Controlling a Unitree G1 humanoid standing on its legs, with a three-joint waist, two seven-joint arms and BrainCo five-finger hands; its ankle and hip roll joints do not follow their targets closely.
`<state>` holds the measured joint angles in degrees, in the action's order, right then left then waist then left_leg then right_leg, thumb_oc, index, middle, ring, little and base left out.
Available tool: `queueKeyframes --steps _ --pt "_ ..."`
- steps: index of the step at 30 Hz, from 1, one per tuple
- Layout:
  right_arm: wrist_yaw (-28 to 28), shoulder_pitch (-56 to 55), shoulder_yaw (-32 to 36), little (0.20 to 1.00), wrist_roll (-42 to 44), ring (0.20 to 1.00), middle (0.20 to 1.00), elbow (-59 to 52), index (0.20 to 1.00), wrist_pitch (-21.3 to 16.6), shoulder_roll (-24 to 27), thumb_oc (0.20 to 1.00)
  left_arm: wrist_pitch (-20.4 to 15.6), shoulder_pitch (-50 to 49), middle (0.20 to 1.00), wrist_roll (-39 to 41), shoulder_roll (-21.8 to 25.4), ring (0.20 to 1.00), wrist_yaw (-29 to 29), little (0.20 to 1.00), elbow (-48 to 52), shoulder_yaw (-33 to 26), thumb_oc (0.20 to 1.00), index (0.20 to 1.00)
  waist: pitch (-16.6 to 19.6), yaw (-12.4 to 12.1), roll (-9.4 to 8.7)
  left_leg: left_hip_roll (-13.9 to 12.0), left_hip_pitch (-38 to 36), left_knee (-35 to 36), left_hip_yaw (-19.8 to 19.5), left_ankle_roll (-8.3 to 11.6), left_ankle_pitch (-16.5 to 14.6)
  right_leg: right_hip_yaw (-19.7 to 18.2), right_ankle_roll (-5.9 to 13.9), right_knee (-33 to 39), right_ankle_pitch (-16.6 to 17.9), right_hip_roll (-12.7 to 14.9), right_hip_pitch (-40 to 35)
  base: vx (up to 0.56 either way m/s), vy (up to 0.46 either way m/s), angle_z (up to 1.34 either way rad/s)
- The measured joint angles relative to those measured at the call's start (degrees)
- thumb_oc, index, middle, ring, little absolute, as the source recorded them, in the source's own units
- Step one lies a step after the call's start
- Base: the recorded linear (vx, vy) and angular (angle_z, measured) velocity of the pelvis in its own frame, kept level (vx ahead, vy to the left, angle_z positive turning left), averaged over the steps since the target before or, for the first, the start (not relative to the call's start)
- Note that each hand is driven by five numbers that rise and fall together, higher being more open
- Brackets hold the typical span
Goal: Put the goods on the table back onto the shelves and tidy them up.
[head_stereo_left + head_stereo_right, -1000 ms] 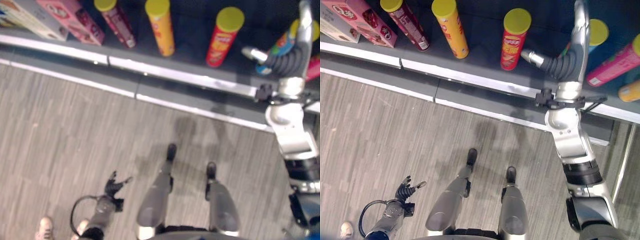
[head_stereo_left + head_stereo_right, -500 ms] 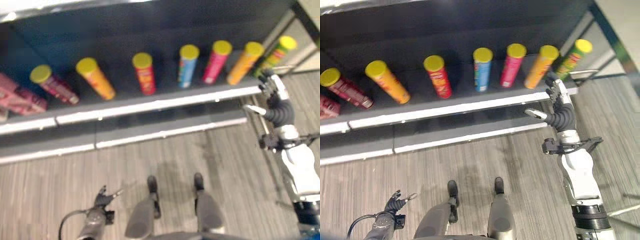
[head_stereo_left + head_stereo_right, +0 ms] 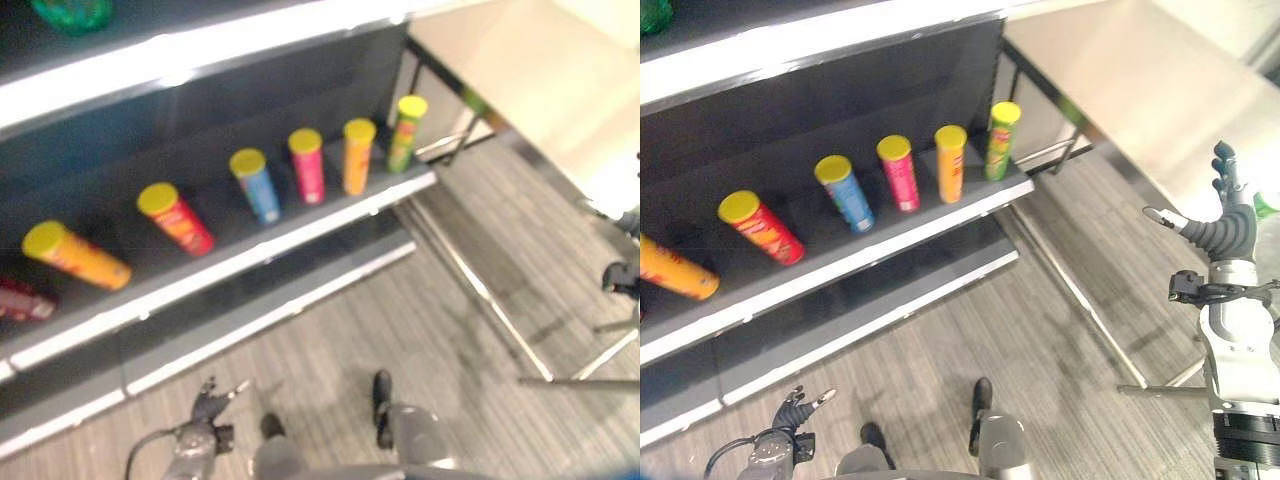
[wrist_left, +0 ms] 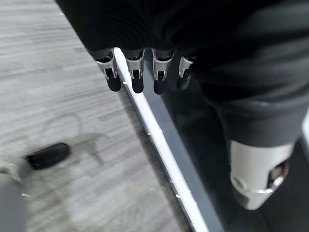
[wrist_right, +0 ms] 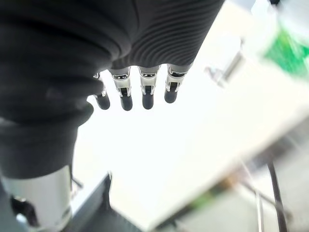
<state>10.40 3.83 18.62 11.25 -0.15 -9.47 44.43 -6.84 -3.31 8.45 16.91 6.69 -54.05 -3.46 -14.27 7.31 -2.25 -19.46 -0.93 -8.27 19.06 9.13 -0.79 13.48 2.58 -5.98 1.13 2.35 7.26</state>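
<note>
Looking through the left eye view, a row of yellow-lidded tube cans sits on the dark shelf [image 3: 250, 262] across the upper left and centre, ending in the green can [image 3: 405, 133] at the shelf's end. The pale table [image 3: 520, 80] fills the upper right corner. The left hand [image 3: 208, 405] hangs low at the bottom left, fingers loosely spread, holding nothing.

Over to the right eye view: same shelf, with the red can [image 3: 761, 226], blue can [image 3: 844, 192], pink can [image 3: 898, 172] and orange can [image 3: 950, 162] each upright on it. The right hand [image 3: 1220, 222] is raised at the right edge, fingers straight and thumb out, empty, its palm toward the table. A sliver of something green [image 3: 1268, 204] shows at the right edge just beside that hand; whether it is a table item I cannot tell.

Left wrist view now: fingers [image 4: 137, 77] relaxed and straight, only floor and the white shelf edge [image 4: 159, 145] past them.

Right wrist view: fingers [image 5: 147, 92] extended, the bright tabletop beyond them, and a blurred green object [image 5: 289, 50] in the upper right corner, lying beside the hand. Its long axis is unreadable. By my read, the right hand is far nearer the table's goods, so the next reach should be its job.
</note>
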Motion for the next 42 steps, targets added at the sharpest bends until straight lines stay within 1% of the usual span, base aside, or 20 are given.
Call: queueKeyframes --steps 1,3,6,7,8,10,11,12,14,17,18,20,24,27,30,32,36,38,41,42 --pt "0.64 0.55 -0.20 1.000 0.01 1.000 1.000 -0.24 1.000 -0.02 0.36 1.000 0.06 -0.13 1.000 0.17 -0.17 1.000 -0.09 1.000 0.18 0.35 1.000 1.000 0.45 -0.31 -0.23 -0.43 -0.32 -1.20 -1.39 -0.56 0.65 -0.16 -0.96 -0.65 -1.03 -1.02 0.25 0.09 -0.221 -0.46" --pt "0.80 2.11 -0.66 1.000 -0.01 1.000 1.000 -0.38 1.000 0.02 1.11 1.000 0.14 -0.26 1.000 0.68 -0.50 1.000 -0.27 1.000 1.25 2.68 1.000 1.000 0.99 -2.41 -2.24 1.27 2.94 -9.36 -11.46 -1.34 1.14 -3.91 -2.74 -0.99 -1.29 -0.20 -0.12 0.17 -0.160 -0.79" --pt "1.75 4.17 -2.27 1.000 -0.01 1.000 1.000 -0.25 1.000 -0.01 3.85 1.000 0.13 -0.91 1.000 1.65 -1.71 1.000 -0.89 1.000 1.95 6.26 1.000 1.000 1.01 -4.29 -3.19 11.15 4.99 -6.99 -18.71 -0.80 -3.54 -8.93 -2.80 0.79 -0.18 1.23 -0.63 0.18 -0.061 -0.74" --pt "1.94 4.26 -2.37 1.000 -0.02 1.000 1.000 -0.14 1.000 -0.03 4.27 1.000 0.12 -1.05 1.000 1.64 -1.85 1.000 -1.25 1.000 2.06 6.32 1.000 1.000 1.11 -4.69 -2.97 13.53 6.59 -6.38 -18.76 -1.98 -4.02 -9.73 -2.99 1.50 0.39 1.32 -0.62 0.14 -0.026 -0.45" --pt "2.51 4.37 -2.34 1.000 -0.06 1.000 1.000 0.57 1.000 -0.04 4.88 1.000 0.09 -0.85 1.000 1.64 -2.06 1.000 -1.39 1.000 2.24 6.34 1.000 1.000 1.14 -4.74 -2.89 18.45 9.19 -5.15 -20.65 -2.99 -4.10 -10.53 -2.84 2.34 0.76 2.41 -0.15 0.11 -0.021 -0.59" --pt "3.01 4.45 -2.59 1.000 -0.44 1.000 1.000 1.50 1.000 0.07 5.31 1.000 0.17 -1.26 1.000 1.63 -2.19 1.000 -1.48 1.000 2.01 6.12 1.000 1.000 1.69 -5.73 -0.97 21.26 11.99 -2.56 -21.58 -4.75 -3.64 -9.45 -2.55 3.09 1.61 1.83 0.16 0.17 0.011 -0.63" --pt "3.32 4.41 -2.69 1.000 -0.72 1.000 1.000 2.92 1.000 0.11 5.27 1.000 0.30 -1.52 1.000 1.61 -2.07 1.000 -1.56 1.000 1.62 6.10 1.000 1.000 1.71 -6.03 -0.39 23.55 11.97 -1.28 -25.17 -6.37 -2.55 -10.57 -2.17 2.87 1.32 1.54 1.01 0.38 0.205 -0.74" --pt "3.87 4.41 -2.69 1.000 -1.69 1.000 1.000 3.15 1.000 0.18 5.36 1.000 0.61 -1.97 1.000 1.62 -2.07 1.000 -1.65 1.000 1.30 5.83 1.000 1.000 1.50 -6.23 0.36 23.33 11.08 0.05 -23.23 -8.51 -1.48 -11.05 0.98 3.65 -0.12 1.30 -0.01 0.32 0.194 -0.70" --pt "4.11 3.73 -2.60 1.000 -3.16 1.000 1.000 4.27 1.000 0.18 5.05 1.000 0.83 -0.25 1.000 1.59 -2.25 1.000 -1.74 1.000 -4.06 6.35 1.000 1.000 1.32 -5.85 0.31 24.44 7.43 0.54 -22.44 -10.83 -1.08 -11.37 2.64 0.41 -2.78 3.21 -1.20 0.24 0.147 -0.39" --pt "5.25 3.04 -2.20 1.000 -5.63 1.000 1.000 3.55 1.000 0.23 5.57 1.000 0.95 -0.60 1.000 1.51 -2.06 1.000 -1.63 1.000 -4.73 6.37 1.000 1.000 1.67 -4.37 0.01 25.36 3.93 0.41 -19.23 -14.59 -2.42 -11.41 7.22 -16.18 -4.91 6.08 2.10 0.15 0.039 -0.33" --pt "5.28 3.05 -2.06 1.000 -5.60 1.000 1.000 3.60 1.000 0.18 5.55 1.000 1.00 -0.55 1.000 1.49 -1.93 1.000 -1.44 1.000 -5.06 6.42 1.000 1.000 1.46 -4.39 -0.19 25.39 3.61 0.57 -18.72 -14.89 -2.32 -11.51 8.38 -20.19 -5.24 6.62 3.94 0.10 -0.075 -0.14" --pt "5.39 2.63 -1.77 1.000 -5.54 1.000 1.000 4.89 1.000 0.32 5.57 1.000 1.13 -0.29 1.000 1.36 -1.34 1.000 -1.20 1.000 -4.36 7.79 1.000 1.000 0.63 -3.95 -0.59 25.18 2.90 0.14 -18.18 -15.95 -1.97 -9.70 7.20 -26.20 -6.89 8.82 6.85 0.11 -0.134 -0.07" --pt "5.19 2.26 -0.31 1.000 -5.47 1.000 1.000 5.53 1.000 0.26 5.67 1.000 1.03 1.03 1.000 1.08 -1.28 1.000 -1.54 1.000 -2.37 8.15 1.000 1.000 -0.13 -3.23 0.09 22.71 2.92 1.37 -19.71 -15.30 -2.60 -8.44 8.02 -8.62 -6.19 9.76 4.38 0.26 -0.235 -0.07" --pt "5.55 2.04 0.61 1.000 -5.43 1.000 1.000 6.82 1.000 0.31 5.64 1.000 0.99 2.16 1.000 1.07 -1.03 1.000 -1.86 1.000 -2.30 8.08 1.000 1.000 -0.90 -1.56 -0.25 22.40 2.01 2.23 -21.46 -14.23 -2.90 -9.52 9.08 4.35 -0.58 10.06 3.85 0.16 -0.178 0.34" --pt "5.63 1.88 0.27 1.000 -5.30 1.000 1.000 7.96 1.000 0.31 5.42 1.000 0.73 2.37 1.000 1.06 -0.29 1.000 -1.82 1.000 -2.96 7.99 1.000 1.000 -1.58 -1.23 -2.32 23.15 0.00 2.01 -23.23 -11.14 -5.01 -10.31 8.84 7.89 1.52 9.94 1.98 0.21 -0.291 0.37" --pt "5.53 0.69 0.37 1.000 -4.44 1.000 1.000 10.05 1.000 0.99 5.59 1.000 0.71 2.15 1.000 0.99 -0.98 1.000 -1.83 1.000 -3.13 7.98 1.000 1.000 -1.57 -0.20 -1.03 20.47 -1.40 3.12 -26.77 -8.54 -6.04 -9.54 9.13 5.54 5.70 7.72 1.39 0.20 -0.309 0.67" --pt "4.91 -0.33 1.15 1.000 -4.11 1.000 1.000 10.79 1.000 2.62 5.90 1.000 0.75 0.94 1.000 1.03 -3.24 1.000 -1.81 1.000 -2.29 7.42 1.000 1.000 -1.76 -0.35 1.54 13.89 -3.27 4.40 -28.51 -4.22 -5.96 -7.10 3.44 1.47 4.09 2.15 1.09 0.19 -0.382 0.32" --pt "4.00 -0.82 3.03 1.000 -2.25 1.000 1.000 11.08 1.000 2.64 6.19 1.000 0.45 0.93 1.000 1.37 -4.15 1.000 -1.85 1.000 -2.14 7.33 1.000 1.000 -1.43 -0.06 3.00 11.45 -2.43 4.07 -31.26 -3.81 -5.70 -5.53 1.05 -0.90 2.31 -0.31 1.12 0.08 -0.347 0.45" --pt "2.40 -3.01 4.98 1.000 0.21 1.000 1.000 10.75 1.000 2.59 6.28 1.000 0.58 1.27 1.000 1.66 -4.36 1.000 -1.90 1.000 -2.06 7.36 1.000 1.000 -1.46 0.74 1.16 10.37 -0.80 3.02 -32.20 -2.28 -3.38 -1.33 -0.24 -0.83 1.00 0.27 0.71 0.02 -0.186 0.66" --pt "1.82 -3.90 5.35 1.000 0.69 1.000 1.000 10.73 1.000 2.55 6.32 1.000 0.64 1.38 1.000 1.67 -4.48 1.000 -1.93 1.000 -1.96 7.39 1.000 1.000 -1.48 0.97 1.02 10.19 0.15 2.83 -29.99 -2.39 -3.07 -0.09 -0.78 -0.81 0.56 0.30 0.35 0.00 -0.067 0.70"
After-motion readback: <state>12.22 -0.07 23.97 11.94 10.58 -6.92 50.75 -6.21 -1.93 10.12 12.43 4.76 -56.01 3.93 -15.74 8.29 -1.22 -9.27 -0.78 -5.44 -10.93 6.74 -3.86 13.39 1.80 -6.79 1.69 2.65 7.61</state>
